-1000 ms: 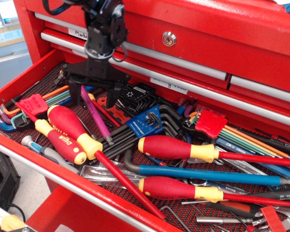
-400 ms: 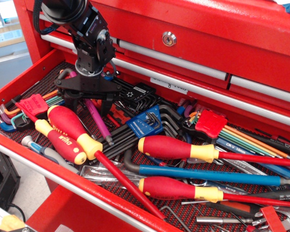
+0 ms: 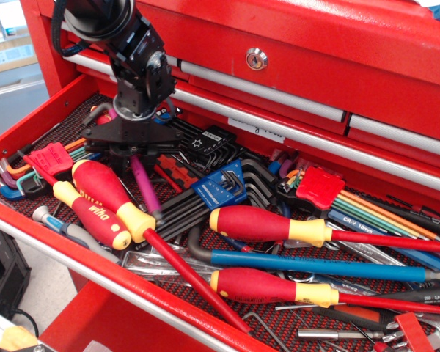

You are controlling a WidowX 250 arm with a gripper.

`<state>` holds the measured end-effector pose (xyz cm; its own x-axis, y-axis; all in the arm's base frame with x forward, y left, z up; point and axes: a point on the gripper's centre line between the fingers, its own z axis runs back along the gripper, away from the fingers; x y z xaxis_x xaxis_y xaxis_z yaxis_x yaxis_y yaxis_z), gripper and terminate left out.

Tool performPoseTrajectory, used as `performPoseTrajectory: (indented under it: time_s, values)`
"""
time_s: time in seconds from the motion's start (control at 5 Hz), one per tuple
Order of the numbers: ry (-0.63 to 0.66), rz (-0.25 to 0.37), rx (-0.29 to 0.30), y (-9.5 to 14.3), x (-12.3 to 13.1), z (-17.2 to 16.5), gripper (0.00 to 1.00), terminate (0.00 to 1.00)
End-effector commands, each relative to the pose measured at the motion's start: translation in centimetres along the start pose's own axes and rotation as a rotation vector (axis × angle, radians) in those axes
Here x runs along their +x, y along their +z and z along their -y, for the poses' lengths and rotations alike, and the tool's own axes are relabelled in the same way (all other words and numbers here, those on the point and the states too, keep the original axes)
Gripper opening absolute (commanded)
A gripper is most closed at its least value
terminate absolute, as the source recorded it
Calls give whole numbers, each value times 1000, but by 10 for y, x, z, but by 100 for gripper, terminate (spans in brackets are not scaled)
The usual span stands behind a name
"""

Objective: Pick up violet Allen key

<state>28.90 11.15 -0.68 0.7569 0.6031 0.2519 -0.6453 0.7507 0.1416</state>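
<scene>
One pincer [image 3: 134, 155] now lower than before, clenched on violet Allen key [image 3: 144, 187]; key shifted slightly.

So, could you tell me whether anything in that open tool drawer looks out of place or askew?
The drawer is a loose jumble; screwdrivers and hex key sets overlap. One red-handled screwdriver lies diagonally, its shaft crossing the front edge. The gripper sits over the violet Allen key. Nothing looks damaged.

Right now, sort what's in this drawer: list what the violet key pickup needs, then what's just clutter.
For the job:
- violet Allen key
- gripper, down over the key's upper end

Lying about:
- red-and-yellow screwdrivers
- blue-shafted tool
- blue holder of black hex keys
- rainbow key sets with red holders
- black hex key set
</scene>
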Motion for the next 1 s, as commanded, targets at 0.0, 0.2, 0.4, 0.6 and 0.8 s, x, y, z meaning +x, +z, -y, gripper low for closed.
performPoseTrajectory:
  time_s: [0.0,0.2,0.4,0.6,0.8]
  values:
    - [45,148,76,54,22,-15,0,0]
    - [77,195,108,80,32,-21,0,0]
    - [100,188,144,116,37,-24,0,0]
    - [137,260,198,153,33,-27,0,0]
    - [123,237,236,183,32,-28,0,100]
